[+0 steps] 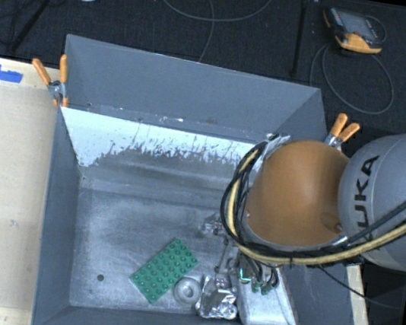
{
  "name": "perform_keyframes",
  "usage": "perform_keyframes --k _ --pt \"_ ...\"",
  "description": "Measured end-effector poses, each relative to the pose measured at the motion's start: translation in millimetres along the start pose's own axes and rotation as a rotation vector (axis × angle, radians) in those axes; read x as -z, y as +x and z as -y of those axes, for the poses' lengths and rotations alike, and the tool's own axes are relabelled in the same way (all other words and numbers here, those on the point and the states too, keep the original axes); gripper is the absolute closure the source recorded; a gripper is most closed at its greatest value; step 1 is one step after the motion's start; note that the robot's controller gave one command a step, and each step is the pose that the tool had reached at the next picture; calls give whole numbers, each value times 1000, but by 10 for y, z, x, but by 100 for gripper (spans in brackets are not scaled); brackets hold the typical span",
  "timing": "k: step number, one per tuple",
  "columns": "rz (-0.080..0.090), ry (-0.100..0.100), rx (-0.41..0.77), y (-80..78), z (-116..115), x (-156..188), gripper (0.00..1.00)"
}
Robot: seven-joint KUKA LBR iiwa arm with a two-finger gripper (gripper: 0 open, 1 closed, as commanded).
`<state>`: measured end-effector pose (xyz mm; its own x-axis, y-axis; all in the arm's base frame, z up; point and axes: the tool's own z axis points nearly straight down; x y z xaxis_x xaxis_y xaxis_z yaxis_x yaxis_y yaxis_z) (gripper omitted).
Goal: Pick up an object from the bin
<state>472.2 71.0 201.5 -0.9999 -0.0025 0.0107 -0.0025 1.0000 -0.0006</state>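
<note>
Centring our claw (219, 289) on the crumpled silvery lump (220, 306) beneath it matters most; we cannot tell how open it is.

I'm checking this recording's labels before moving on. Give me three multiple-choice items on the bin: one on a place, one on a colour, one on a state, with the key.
1. Where in the bin does the studded plate lie?
A. In the back left corner.
B. Near the front wall, just left of a round grey piece.
C. Up on the rim.

2. What colour is the studded plate?
A. Red.
B. Yellow.
C. Green.

3. How does the studded plate rest?
A. Flat on the bin floor, studs up.
B. On edge against the back wall.
C. Hanging in the air above the rim.

Key:
1 B, it sits by the front wall with the round grey piece at its right corner.
2 C, its whole face is green.
3 A, its studded face is fully up on the floor, left of the hand.
</note>
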Motion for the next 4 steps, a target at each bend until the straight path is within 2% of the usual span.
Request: perform_keyframes --k 1,2,3,4 --pt "10 -2 -132 -150 -419 -1171 0" --pt "11 -3 -136 -159 -409 -1133 100" --pt "16 -5 -248 -166 -552 -85 100" --pt "14 -4 -241 -141 -526 395 100"
